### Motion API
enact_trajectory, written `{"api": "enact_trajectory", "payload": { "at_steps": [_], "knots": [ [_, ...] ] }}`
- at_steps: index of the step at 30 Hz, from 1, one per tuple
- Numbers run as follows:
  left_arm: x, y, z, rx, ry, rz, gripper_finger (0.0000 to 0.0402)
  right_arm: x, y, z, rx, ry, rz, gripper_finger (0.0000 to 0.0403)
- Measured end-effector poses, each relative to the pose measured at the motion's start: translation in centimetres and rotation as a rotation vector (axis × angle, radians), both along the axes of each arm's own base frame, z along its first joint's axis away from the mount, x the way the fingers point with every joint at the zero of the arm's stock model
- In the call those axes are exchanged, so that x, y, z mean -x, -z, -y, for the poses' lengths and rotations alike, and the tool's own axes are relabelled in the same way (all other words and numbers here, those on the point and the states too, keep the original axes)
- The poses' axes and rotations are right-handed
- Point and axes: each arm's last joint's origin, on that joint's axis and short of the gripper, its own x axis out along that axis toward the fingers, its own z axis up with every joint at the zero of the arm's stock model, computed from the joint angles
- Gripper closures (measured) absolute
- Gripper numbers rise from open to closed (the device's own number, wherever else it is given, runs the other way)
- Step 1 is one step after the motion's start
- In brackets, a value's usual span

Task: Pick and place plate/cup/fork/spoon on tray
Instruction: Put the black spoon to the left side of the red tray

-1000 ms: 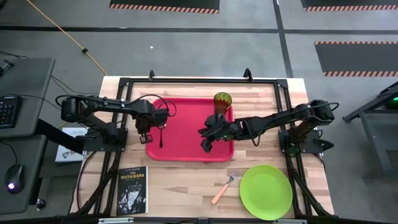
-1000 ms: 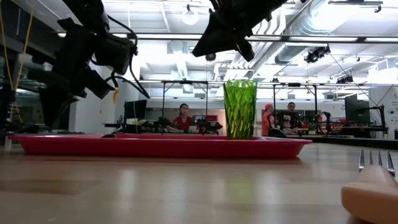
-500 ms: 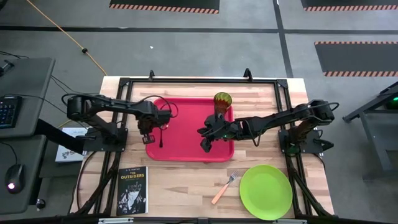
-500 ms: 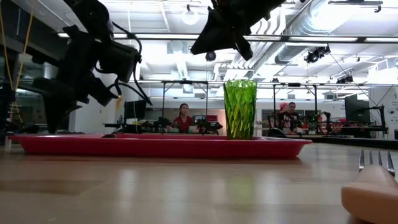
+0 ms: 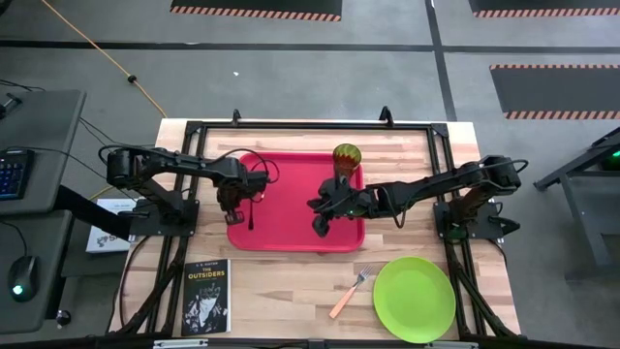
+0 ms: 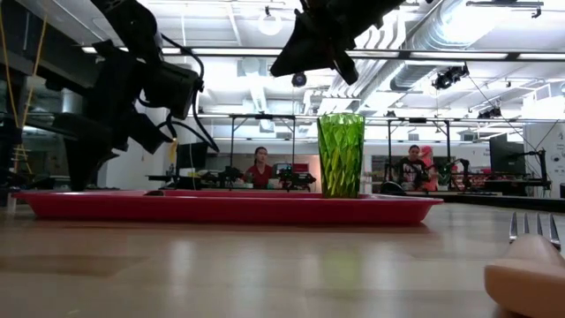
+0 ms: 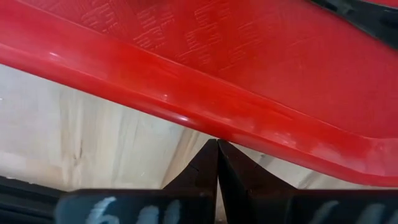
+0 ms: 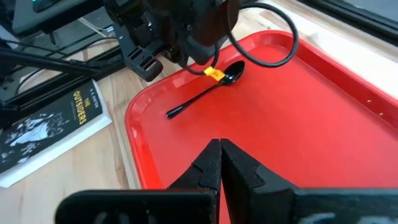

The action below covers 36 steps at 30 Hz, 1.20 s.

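Observation:
The red tray (image 5: 291,244) lies mid-table. The olive-green cup (image 5: 347,155) stands upright in its far right corner and also shows in the low view (image 6: 341,155). The dark spoon (image 5: 252,209) lies flat on the tray floor near its left rim, and the right wrist view shows it too (image 8: 205,93). The orange-handled fork (image 5: 349,293) and the lime-green plate (image 5: 414,299) lie on the table near the front right. My left gripper (image 5: 232,213) is shut and empty above the tray's left rim (image 7: 186,106). My right gripper (image 5: 322,226) is shut and empty above the tray's near right part.
A black book (image 5: 205,296) lies at the table's front left. A white booklet (image 5: 107,228) sits off the left edge. A black frame (image 5: 310,126) borders the table. Bare wood lies between the tray and the front edge.
My left gripper has drifted a little toward the table's right edge, staying shut above the tray's left rim. The tableware has not moved.

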Motion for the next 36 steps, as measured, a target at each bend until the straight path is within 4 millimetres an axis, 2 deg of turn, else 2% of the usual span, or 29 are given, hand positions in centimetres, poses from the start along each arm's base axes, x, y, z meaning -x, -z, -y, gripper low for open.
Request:
{"api": "enact_trajectory", "payload": {
  "at_steps": [9,15,22,27,31,34,36],
  "knots": [
    [-0.6,0.0,0.3,0.027,-0.021,0.059,0.0401,0.3,0.5,-0.1,-0.018,-0.042,-0.06,0.0403],
    [-1.9,-0.7,0.8,0.031,0.01,0.137,0.0401,0.4,1.1,-0.1,-0.026,-0.059,-0.11,0.0403],
    [-3.4,-1.8,1.1,0.022,0.01,0.23,0.0401,-0.5,3.3,-0.2,-0.023,-0.057,-0.17,0.0403],
    [-3.8,-2.5,1.1,0.047,0.025,0.248,0.0401,-1.7,5.2,-0.5,-0.06,-0.098,-0.17,0.0403],
    [-3.3,-5.0,0.9,0.046,0.041,0.239,0.0401,-2.8,5.6,-0.8,-0.078,-0.132,-0.157,0.0403],
    [-2.4,-8.1,0.6,0.024,0.038,0.335,0.0401,-4.1,5.4,-1.0,-0.05,-0.159,-0.153,0.0403],
    [-1.7,-10.6,0.4,-0.008,0.016,0.46,0.0401,-5.2,5.2,-1.1,-0.028,-0.182,-0.157,0.0403]
  ]
}}
